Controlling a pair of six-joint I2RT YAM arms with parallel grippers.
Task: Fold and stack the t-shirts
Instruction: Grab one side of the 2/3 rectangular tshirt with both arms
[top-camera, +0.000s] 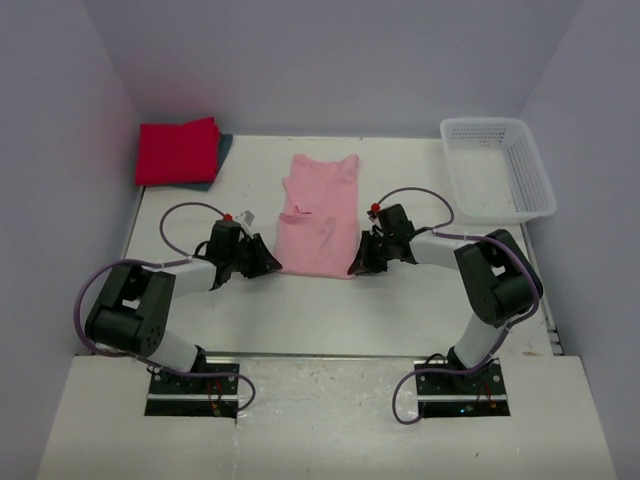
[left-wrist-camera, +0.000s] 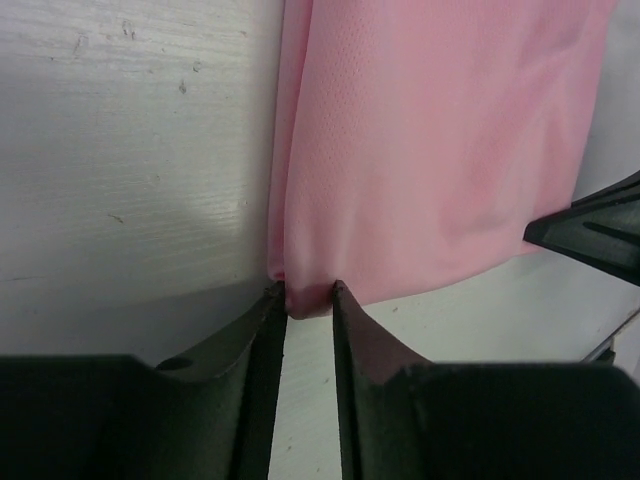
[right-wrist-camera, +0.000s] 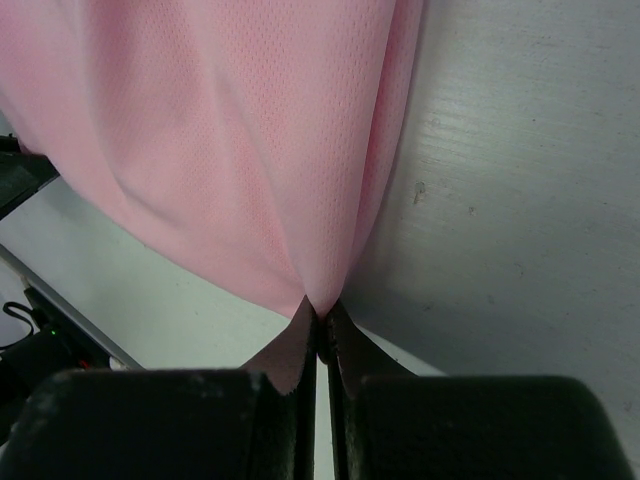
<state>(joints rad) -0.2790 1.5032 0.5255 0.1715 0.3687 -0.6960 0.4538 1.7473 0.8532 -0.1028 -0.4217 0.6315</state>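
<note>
The right gripper (right-wrist-camera: 318, 312) is clenched on the near right corner of the pale pink t-shirt (top-camera: 315, 225), the cloth pinched right at its fingertips. The left gripper (left-wrist-camera: 307, 295) has the near left corner sitting in its mouth with the jaws a little apart, and I cannot tell whether it is pinching or loose. The shirt lies flat on the table (top-camera: 440, 300), stretching away ahead of both grippers, already narrowed lengthwise into a long panel. Far ahead and to the left of the left gripper, the crimson-red t-shirt (top-camera: 177, 150) lies folded on the dark teal t-shirt (top-camera: 226, 146), so two look finished; the pink one, by my reading, needs its crosswise fold and a move onto that stack
</note>
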